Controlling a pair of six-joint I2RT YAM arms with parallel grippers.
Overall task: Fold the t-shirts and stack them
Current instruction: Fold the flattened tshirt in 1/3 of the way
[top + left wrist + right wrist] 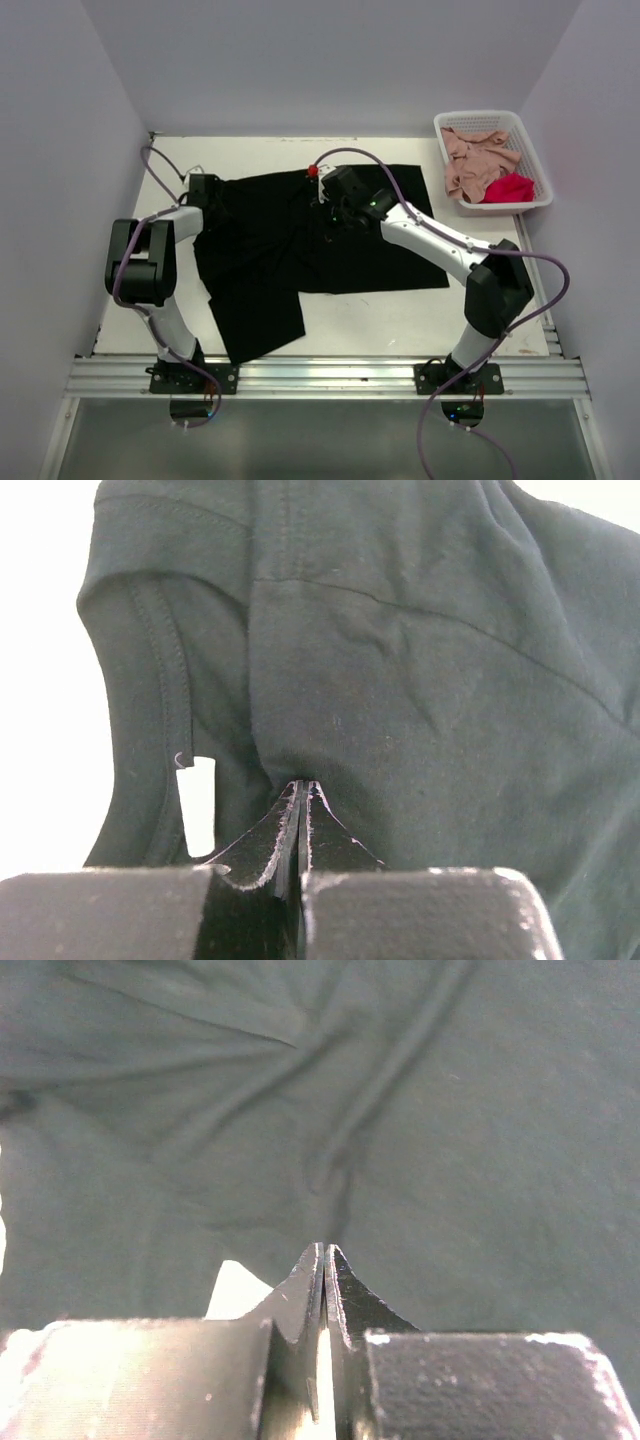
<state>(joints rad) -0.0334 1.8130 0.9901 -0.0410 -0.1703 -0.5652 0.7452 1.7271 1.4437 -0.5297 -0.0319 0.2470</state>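
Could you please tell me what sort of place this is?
Probably a robotics lab cell: plain white walls box in a white tabletop, and two black-and-white robot arms stand bolted to a silver metal rail.

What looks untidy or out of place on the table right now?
The black t-shirt lies askew and wrinkled, one part running slantwise toward the near edge of the table. The pink t-shirt and the red t-shirt sit crumpled in the white basket. Nothing looks spilled or damaged.
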